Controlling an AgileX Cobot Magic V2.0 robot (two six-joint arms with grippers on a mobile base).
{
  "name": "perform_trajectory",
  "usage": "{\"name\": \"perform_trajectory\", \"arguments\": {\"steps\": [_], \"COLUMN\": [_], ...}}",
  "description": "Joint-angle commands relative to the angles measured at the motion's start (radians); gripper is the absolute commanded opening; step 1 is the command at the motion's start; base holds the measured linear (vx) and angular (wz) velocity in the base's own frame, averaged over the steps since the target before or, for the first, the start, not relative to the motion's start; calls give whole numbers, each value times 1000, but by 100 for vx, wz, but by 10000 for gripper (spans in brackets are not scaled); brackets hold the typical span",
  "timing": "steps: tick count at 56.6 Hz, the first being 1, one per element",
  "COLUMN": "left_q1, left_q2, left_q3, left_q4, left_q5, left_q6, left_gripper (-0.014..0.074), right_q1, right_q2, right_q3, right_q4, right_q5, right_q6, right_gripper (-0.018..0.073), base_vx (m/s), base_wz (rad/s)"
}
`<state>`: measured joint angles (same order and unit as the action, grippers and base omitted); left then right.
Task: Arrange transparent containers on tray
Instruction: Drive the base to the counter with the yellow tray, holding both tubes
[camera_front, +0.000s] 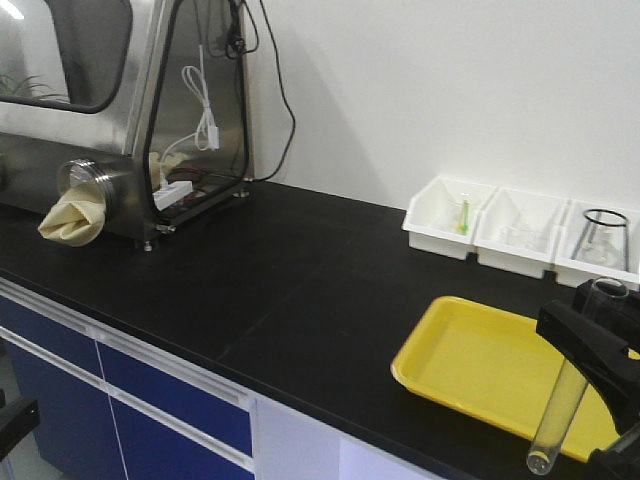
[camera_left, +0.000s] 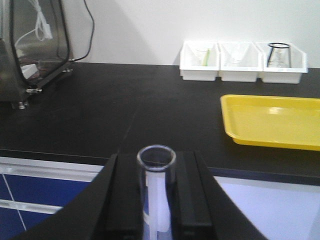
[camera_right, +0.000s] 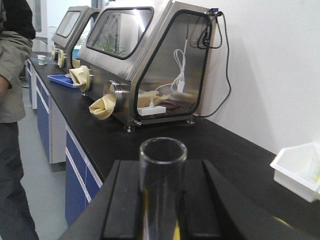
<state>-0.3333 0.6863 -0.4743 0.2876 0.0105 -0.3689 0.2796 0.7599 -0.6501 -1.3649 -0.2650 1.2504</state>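
Note:
Each gripper holds one transparent container. In the left wrist view, my left gripper (camera_left: 156, 158) is shut on an upright clear tube (camera_left: 158, 200), its open rim above the fingers, out in front of the counter's edge. My right gripper (camera_right: 163, 165) is shut the same way on a second tube (camera_right: 163, 200). From the front, the right gripper (camera_front: 590, 335) hangs over the right end of the yellow tray (camera_front: 470, 360), and its tube (camera_front: 558, 415) slants down with the round bottom near the tray's front rim. The tray (camera_left: 272, 122) holds nothing.
Three white bins (camera_front: 450, 215) stand against the wall behind the tray; the right one holds a flask (camera_front: 605, 240). A steel glovebox (camera_front: 120, 100) with a yellow glove (camera_front: 72, 218) fills the back left. A person (camera_right: 10, 100) stands by the cabinets.

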Motion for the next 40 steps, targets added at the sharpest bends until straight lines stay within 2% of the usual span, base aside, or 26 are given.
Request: {"name": "perform_trajectory", "arguments": {"steps": [1, 11, 21, 40], "left_q1": [-5, -5, -5, -5], "left_q2": [-3, -3, -3, -3], "left_q3": [-28, -28, -28, -28], "left_q4": [-9, -9, -9, -9], "left_q5": [-76, -76, -76, -76], "left_q6": [-4, -4, -4, -4], "left_gripper": [-3, -3, -3, -3], "right_q1": [-1, -1, -1, -1], "right_q2": [-2, -1, -1, -1], "right_q3": [-32, -32, -32, -32], "right_q4": [18, 18, 18, 18], "right_q5": [-15, -8, -8, -8], "right_q6": [-1, -1, -1, -1], "right_gripper": [-13, -11, -11, -11], "base_vx": [30, 32, 35, 33], "base_wz": [21, 4, -26, -67]}}
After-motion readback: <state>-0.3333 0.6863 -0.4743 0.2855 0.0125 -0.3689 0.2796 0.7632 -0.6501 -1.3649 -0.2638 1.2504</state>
